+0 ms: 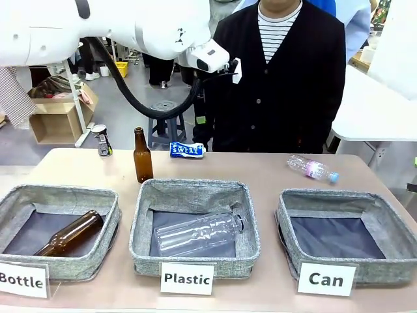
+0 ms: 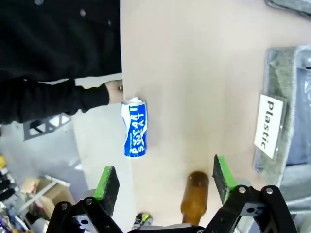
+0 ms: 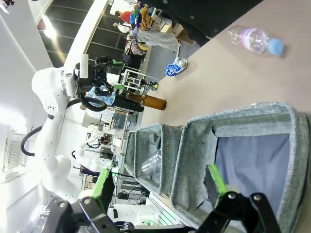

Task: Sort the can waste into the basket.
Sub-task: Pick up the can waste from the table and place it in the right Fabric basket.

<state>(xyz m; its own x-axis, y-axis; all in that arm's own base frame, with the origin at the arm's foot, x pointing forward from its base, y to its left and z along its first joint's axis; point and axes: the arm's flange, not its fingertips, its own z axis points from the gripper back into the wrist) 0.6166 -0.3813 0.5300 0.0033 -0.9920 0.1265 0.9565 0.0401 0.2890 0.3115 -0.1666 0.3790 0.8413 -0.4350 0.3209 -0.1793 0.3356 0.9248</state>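
Note:
A blue can with white "SWEAT" lettering lies on its side at the table's far edge, in front of the person. A second can, silver-topped with dark print, stands at the far left corner. The "Can" basket is at the front right with only its dark liner showing. My left arm's wrist hangs high over the far edge. In the left wrist view my left gripper is open, well above the blue can. My right gripper is open beside the Can basket, holding nothing.
A brown bottle stands close to the blue can. The "Bottle" bin holds a brown bottle and the "Plastic" bin a clear one. Another clear bottle lies at the far right. A person's hand rests by the blue can.

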